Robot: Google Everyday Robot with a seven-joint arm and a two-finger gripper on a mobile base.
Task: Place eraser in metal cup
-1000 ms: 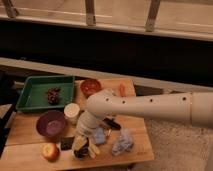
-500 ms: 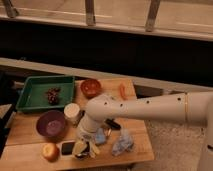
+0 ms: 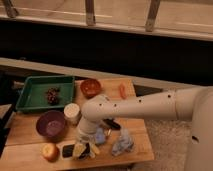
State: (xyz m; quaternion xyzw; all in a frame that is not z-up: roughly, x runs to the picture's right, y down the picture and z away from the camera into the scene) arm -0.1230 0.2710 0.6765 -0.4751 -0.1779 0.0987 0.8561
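Observation:
A dark flat part of my gripper is above the wooden table [image 3: 25, 131] near its front edge, just right of a peach-coloured fruit [image 3: 50, 151]. My gripper [image 3: 84, 149] is above the table, not touching anything on it. My white arm [image 3: 145, 106] reaches in from the right. The metal cup is not in view; it may be hidden behind my arm.
A purple bowl [image 3: 51, 125] and a white cup [image 3: 72, 113] stand behind my gripper. A green tray [image 3: 30, 95], an orange bowl [image 3: 90, 87] and an orange carrot-like item [image 3: 122, 91] are at the back. A blue sponge [image 3: 100, 136], a crumpled grey-blue cloth [image 3: 122, 142] and a black-handled tool [image 3: 113, 124] lie right of my gripper.
My gripper has come down and forward toward the table's front edge. Its dark flat part appears slightly nearer the front edge than before.

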